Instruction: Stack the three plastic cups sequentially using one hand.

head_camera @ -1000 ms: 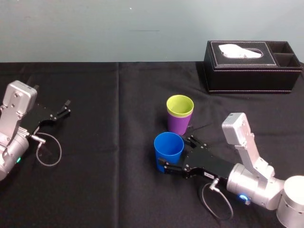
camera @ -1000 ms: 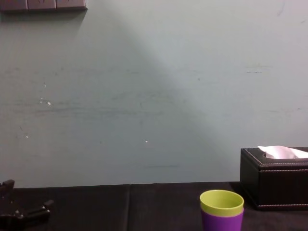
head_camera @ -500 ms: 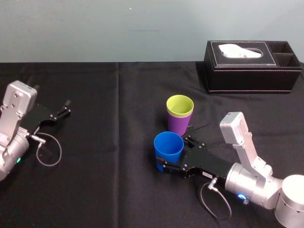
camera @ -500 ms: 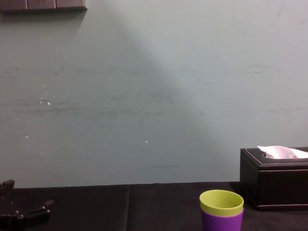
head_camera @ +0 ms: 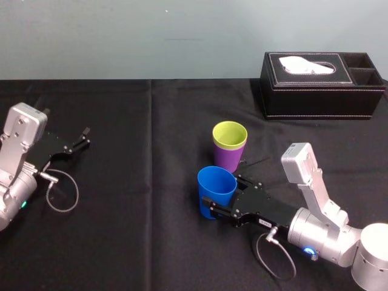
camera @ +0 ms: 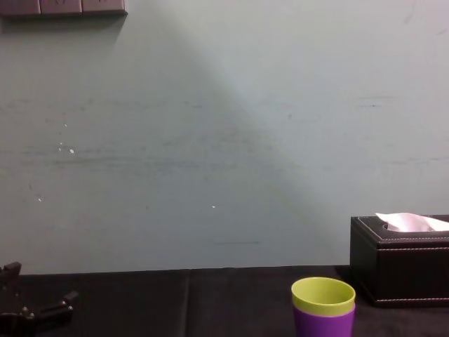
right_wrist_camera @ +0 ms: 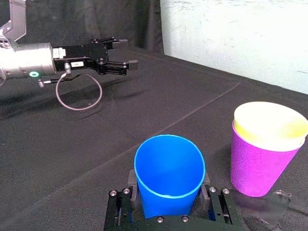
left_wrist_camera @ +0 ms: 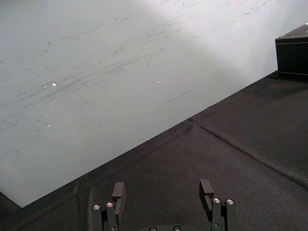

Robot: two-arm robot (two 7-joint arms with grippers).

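The blue cup (head_camera: 216,191) stands slightly tilted near the table's middle, between the fingers of my right gripper (head_camera: 220,197), which reaches in low from the right and is shut on the cup's lower sides. In the right wrist view the blue cup (right_wrist_camera: 169,178) fills the gap between both fingers. Just beyond it, the lime green cup (head_camera: 229,134) sits nested inside the purple cup (head_camera: 228,160), both upright and apart from the blue one. My left gripper (head_camera: 84,137) rests parked and open at the far left.
A black tissue box (head_camera: 321,85) stands at the back right, behind the cups. Black cloth (head_camera: 145,200) covers the table, with free room between the two arms. A grey cable loop (head_camera: 62,193) lies by the left arm.
My right gripper's fingers have closed in on the blue cup, which has shifted slightly right and tipped a little. The nested green and purple cups and the left arm have not moved.
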